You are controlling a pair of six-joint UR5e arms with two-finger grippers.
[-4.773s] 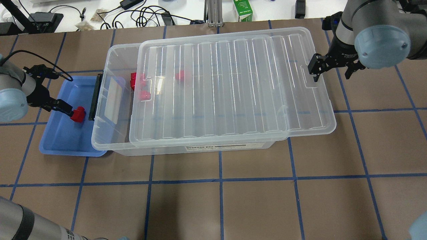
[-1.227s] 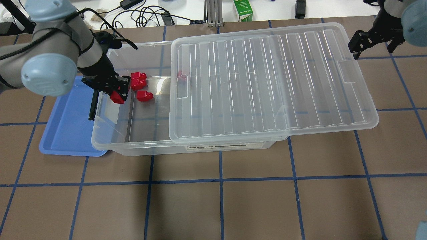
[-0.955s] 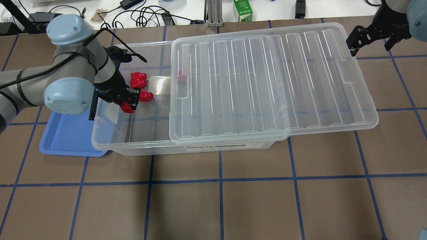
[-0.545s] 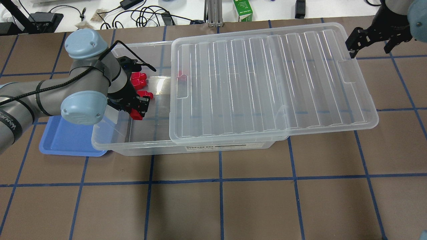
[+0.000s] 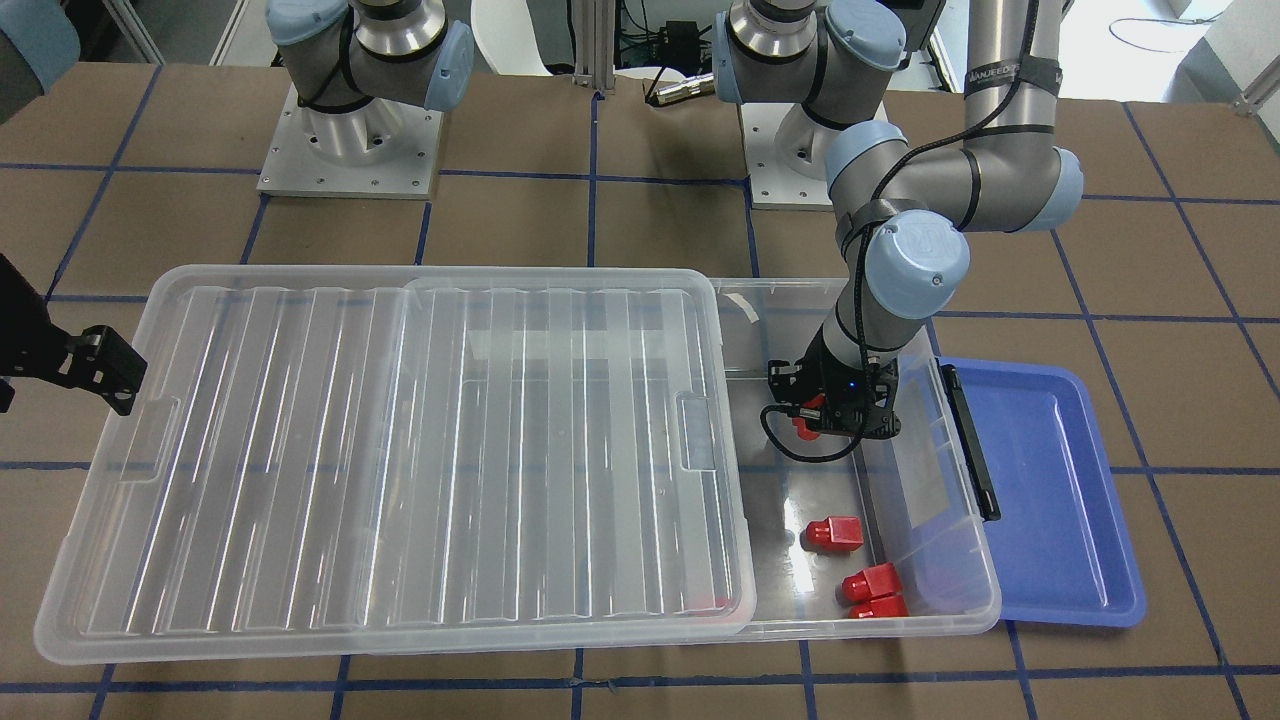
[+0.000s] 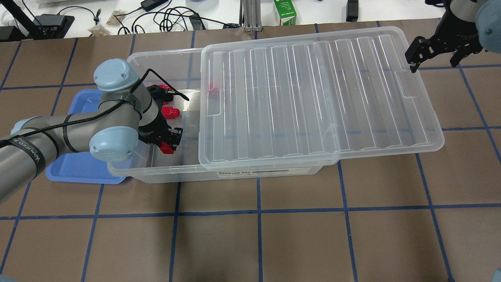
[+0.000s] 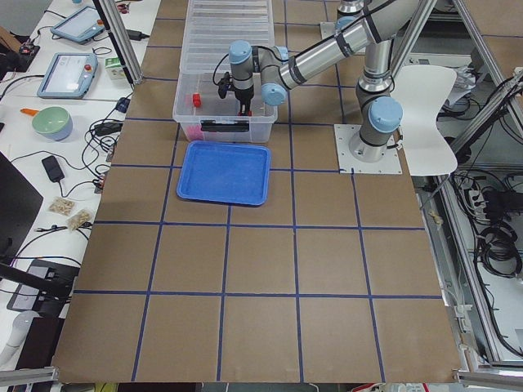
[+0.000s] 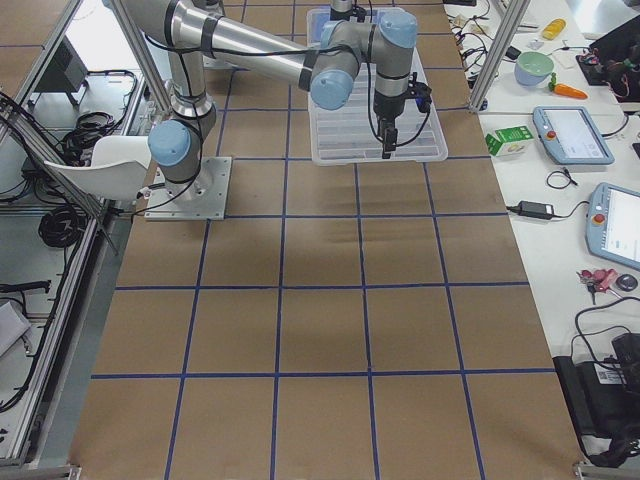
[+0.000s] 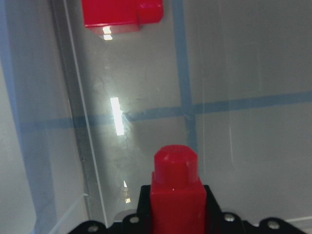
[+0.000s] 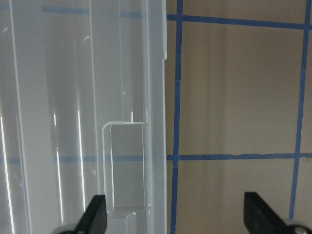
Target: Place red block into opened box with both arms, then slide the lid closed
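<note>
The left gripper has carried the red block out of the blue tray and over the black-barred short wall into the uncovered end of the box. In the last second it has travelled from the other red blocks toward the long wall on the robot's side. Its fingers are clamped on the block's cube body, stub pointing ahead, low between the walls. Whether the block touches the floor I cannot tell. The lid, earlier covering most of the box, now lies slid toward the robot's right, overhanging that short end. The right gripper has drawn back to the lid's outer edge by the notch, spread wide and holding nothing. Only the release seems left before the lid must be pushed back.
</note>
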